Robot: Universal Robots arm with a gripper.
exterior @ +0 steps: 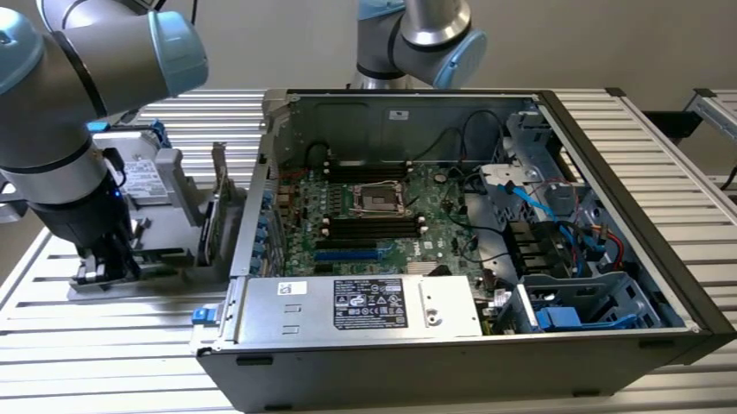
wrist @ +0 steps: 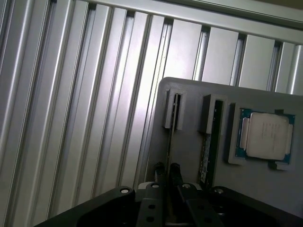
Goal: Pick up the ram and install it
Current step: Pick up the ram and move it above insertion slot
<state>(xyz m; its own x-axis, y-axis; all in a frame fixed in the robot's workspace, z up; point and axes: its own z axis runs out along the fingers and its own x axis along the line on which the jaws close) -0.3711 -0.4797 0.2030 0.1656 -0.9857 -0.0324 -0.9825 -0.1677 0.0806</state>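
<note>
One ram (wrist: 170,142) stands on edge in the gray tray (wrist: 189,158) | tool (wrist: 167,169) clenched on it | you should lift straight, no twisting.

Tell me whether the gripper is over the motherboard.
No, the gripper is down at the gray holder outside the computer case, on the exterior view's left.
</note>
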